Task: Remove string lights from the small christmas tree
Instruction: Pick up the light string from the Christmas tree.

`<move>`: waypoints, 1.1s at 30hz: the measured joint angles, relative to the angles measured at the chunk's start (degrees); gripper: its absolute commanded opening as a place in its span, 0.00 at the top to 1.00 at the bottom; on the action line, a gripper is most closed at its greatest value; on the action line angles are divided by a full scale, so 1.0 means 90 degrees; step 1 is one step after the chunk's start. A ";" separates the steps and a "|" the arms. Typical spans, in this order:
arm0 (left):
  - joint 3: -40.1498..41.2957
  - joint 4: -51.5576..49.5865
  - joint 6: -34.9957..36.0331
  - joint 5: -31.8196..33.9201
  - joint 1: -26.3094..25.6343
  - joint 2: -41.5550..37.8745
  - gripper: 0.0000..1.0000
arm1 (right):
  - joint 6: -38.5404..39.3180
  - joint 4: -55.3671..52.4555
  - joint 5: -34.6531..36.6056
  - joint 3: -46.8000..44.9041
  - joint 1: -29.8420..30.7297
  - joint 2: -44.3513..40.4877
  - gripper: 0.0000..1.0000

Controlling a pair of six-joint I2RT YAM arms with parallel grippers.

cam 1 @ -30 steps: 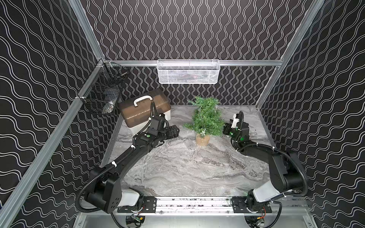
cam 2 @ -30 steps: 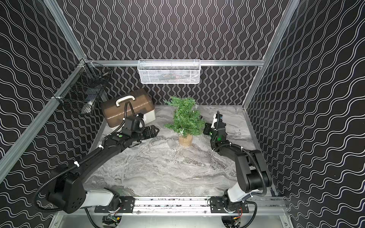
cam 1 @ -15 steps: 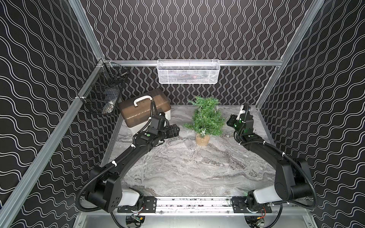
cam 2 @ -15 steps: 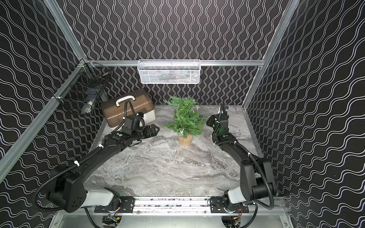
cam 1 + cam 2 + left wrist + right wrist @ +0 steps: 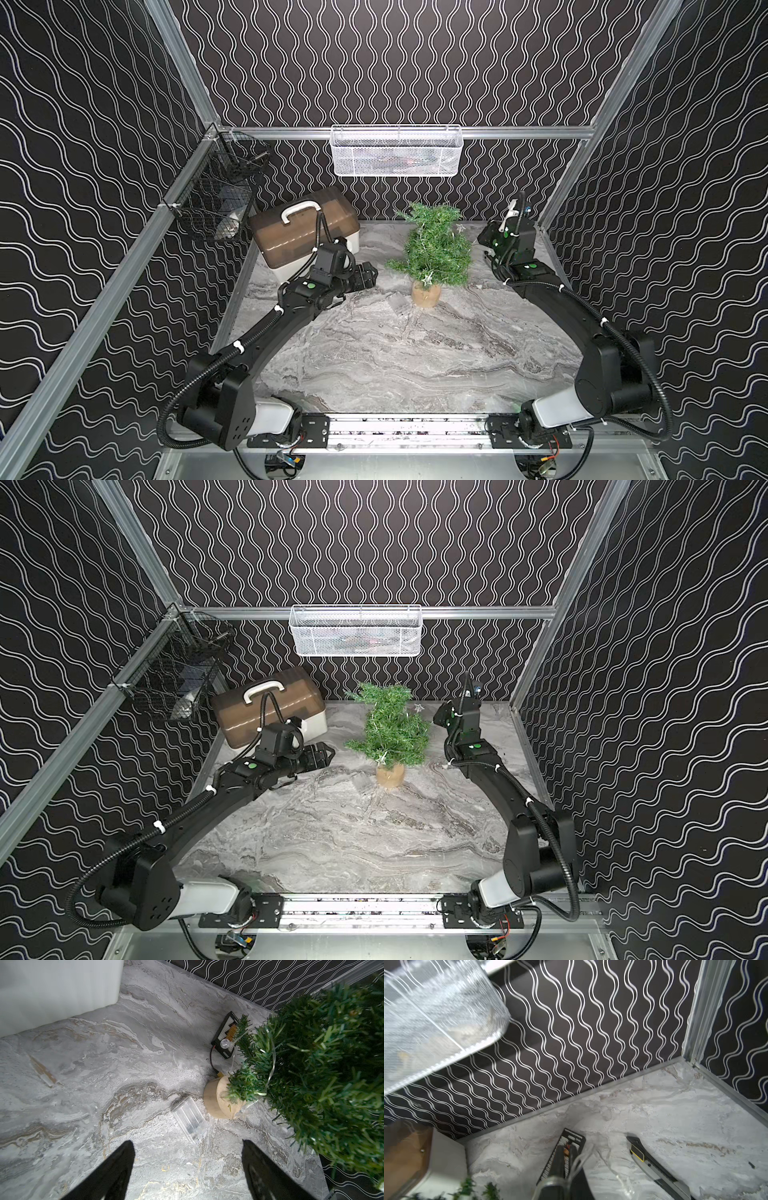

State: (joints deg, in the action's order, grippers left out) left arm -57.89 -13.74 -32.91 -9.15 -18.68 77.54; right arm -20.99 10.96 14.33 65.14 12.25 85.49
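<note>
The small christmas tree [image 5: 434,249] [image 5: 392,733] stands upright on its tan base [image 5: 218,1097] at the back middle of the table. The string lights [image 5: 427,277] wind through its branches as a thin silvery wire [image 5: 272,1059]; one star [image 5: 460,227] hangs off the right side toward my right gripper. Their clear battery box [image 5: 190,1119] [image 5: 362,782] lies on the table left of the base. My left gripper [image 5: 186,1141] [image 5: 370,276] hovers open left of the tree, holding nothing. My right gripper [image 5: 565,1149] [image 5: 484,237] is shut right of the tree, a clear strand looped over its fingers.
A brown-lidded box [image 5: 303,232] sits back left, close behind my left wrist. A small black board [image 5: 225,1036] [image 5: 566,1147] lies behind the tree, and a utility knife [image 5: 652,1161] near the back right corner. A white mesh basket [image 5: 397,151] and a black wire basket [image 5: 220,199] hang on the walls.
My right gripper has pulled away from the tree's side, up and toward the back right corner, now shut. The left arm and the tree have not moved.
</note>
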 measured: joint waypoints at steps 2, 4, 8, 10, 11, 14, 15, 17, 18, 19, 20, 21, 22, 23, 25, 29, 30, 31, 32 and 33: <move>0.0024 -0.0005 0.0000 0.0000 0.0000 -0.0022 0.15 | -0.0002 0.0112 0.0015 -0.0158 -0.0002 -0.0100 1.00; 0.0032 0.0000 0.0000 0.0000 0.0000 -0.0024 0.15 | -0.0022 0.0170 0.0017 -0.0486 -0.0010 -0.0114 1.00; 0.0056 -0.0002 0.0000 -0.0002 0.0000 -0.0024 0.15 | -0.0109 0.0172 0.0049 -0.1151 -0.0007 0.0070 1.00; 0.0056 0.0002 0.0000 -0.0002 0.0000 -0.0022 0.15 | -0.0129 0.0182 0.0066 -0.1248 -0.0010 0.0260 1.00; 0.0053 0.0000 0.0000 -0.0002 0.0000 -0.0019 0.15 | -0.0153 0.0180 0.0068 -0.1251 -0.0010 0.0328 1.00; 0.0015 -0.0019 0.0000 -0.0002 0.0000 -0.0012 0.15 | -0.0219 0.0202 0.0148 -0.1156 -0.0010 0.0359 1.00; 0.0007 -0.0005 0.0000 -0.0002 0.0000 -0.0012 0.15 | -0.0221 0.0194 0.0172 -0.1064 -0.0010 0.0359 1.00; 0.0007 -0.0005 -0.0002 -0.0002 0.0000 -0.0012 0.15 | -0.0238 0.0170 0.0250 -0.0787 -0.0010 0.0362 1.00; 0.0007 -0.0005 -0.0002 -0.0002 0.0000 -0.0012 0.15 | -0.0250 0.0143 0.0311 -0.0600 -0.0010 0.0362 1.00; 0.0010 0.0000 -0.0002 -0.0002 0.0000 -0.0012 0.15 | -0.0284 0.0107 0.0367 -0.0403 -0.0010 0.0372 1.00; 0.0015 0.0010 -0.0005 -0.0002 0.0000 -0.0012 0.15 | -0.0306 0.0053 0.0410 -0.0214 -0.0010 0.0376 1.00; 0.0024 0.0015 -0.0005 -0.0002 0.0000 -0.0012 0.15 | -0.0369 -0.0017 0.0449 -0.0002 -0.0010 0.0379 1.00; 0.0036 0.0017 -0.0010 -0.0007 0.0000 -0.0015 0.15 | -0.0415 -0.0056 0.0478 0.0192 -0.0010 0.0376 1.00; 0.0044 0.0027 -0.0019 -0.0015 0.0000 -0.0015 0.15 | -0.0449 -0.0078 0.0500 0.0352 -0.0007 0.0374 1.00; 0.0066 0.0041 -0.0022 -0.0027 0.0000 -0.0024 0.15 | -0.0525 -0.0148 0.0542 0.0651 0.0039 0.0367 1.00; 0.0107 0.0046 -0.0022 -0.0039 0.0000 -0.0090 0.15 | -0.0544 -0.0483 0.0588 0.1248 0.0296 0.0333 1.00; 0.0121 0.0051 -0.0024 -0.0058 0.0000 -0.0109 0.15 | -0.0532 -0.0590 0.0607 0.1421 0.0401 0.0284 1.00; 0.0151 0.0075 -0.0027 -0.0075 0.0000 -0.0136 0.15 | -0.0486 -0.0680 0.0624 0.1547 0.0495 0.0214 1.00; 0.0180 0.0085 -0.0041 -0.0078 0.0000 -0.0160 0.15 | -0.0425 -0.0748 0.0646 0.1642 0.0588 0.0119 1.00; 0.0214 0.0097 -0.0051 -0.0102 0.0000 -0.0180 0.15 | -0.0420 -0.0823 0.0675 0.1736 0.0687 -0.0005 1.00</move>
State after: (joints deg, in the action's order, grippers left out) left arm -55.96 -12.86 -33.36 -10.07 -18.68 75.92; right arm -24.77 3.55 20.40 80.77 18.44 85.45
